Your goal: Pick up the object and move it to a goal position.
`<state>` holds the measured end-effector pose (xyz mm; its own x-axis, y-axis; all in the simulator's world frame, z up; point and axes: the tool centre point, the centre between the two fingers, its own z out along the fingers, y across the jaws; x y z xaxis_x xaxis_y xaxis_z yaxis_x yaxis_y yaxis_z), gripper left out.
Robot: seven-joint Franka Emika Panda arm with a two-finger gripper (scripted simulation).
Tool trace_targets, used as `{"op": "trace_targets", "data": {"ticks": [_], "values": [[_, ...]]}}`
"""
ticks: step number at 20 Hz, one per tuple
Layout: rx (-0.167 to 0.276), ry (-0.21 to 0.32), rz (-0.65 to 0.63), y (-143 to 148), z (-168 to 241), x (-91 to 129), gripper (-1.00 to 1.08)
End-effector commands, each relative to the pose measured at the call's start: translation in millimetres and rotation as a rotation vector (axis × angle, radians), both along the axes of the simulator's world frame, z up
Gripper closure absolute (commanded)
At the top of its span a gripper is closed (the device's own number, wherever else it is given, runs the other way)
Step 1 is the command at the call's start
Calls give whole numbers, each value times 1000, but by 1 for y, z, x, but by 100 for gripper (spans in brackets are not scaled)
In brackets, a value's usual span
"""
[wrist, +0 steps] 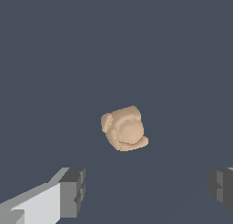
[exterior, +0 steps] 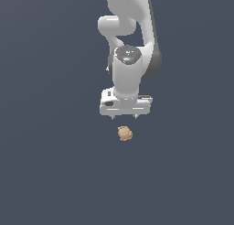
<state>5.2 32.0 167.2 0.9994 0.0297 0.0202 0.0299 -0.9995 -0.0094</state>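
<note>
just beneath the pincer (exterior: 124,117), on the dark surface (exterior: 50,174), sits the object (exterior: 124,133), a tan lump. the pincer hangs spread wide, holding nothing, its fingers (wrist: 73,191) apart from the lump, likely lined up to straddle it.

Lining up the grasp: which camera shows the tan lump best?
The wrist view: the tan lump fills the centre, its lumpy surface plain. In the exterior view the lump is a small blob just below the open gripper.

arm (exterior: 132,41) cut off by exterior view's top edge | gripper (wrist: 145,191) fingers (wrist: 73,191) cropped in wrist view
</note>
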Motion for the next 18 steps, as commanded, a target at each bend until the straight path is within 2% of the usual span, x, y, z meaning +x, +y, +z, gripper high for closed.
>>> {"op": "trace_targets", "data": {"ticks": [1,12,18], "values": [[0,0,0,0,0,0,-92],[19,20,-32,1,0,0,-92],[13,19,2,2,-8,2,-92]]}}
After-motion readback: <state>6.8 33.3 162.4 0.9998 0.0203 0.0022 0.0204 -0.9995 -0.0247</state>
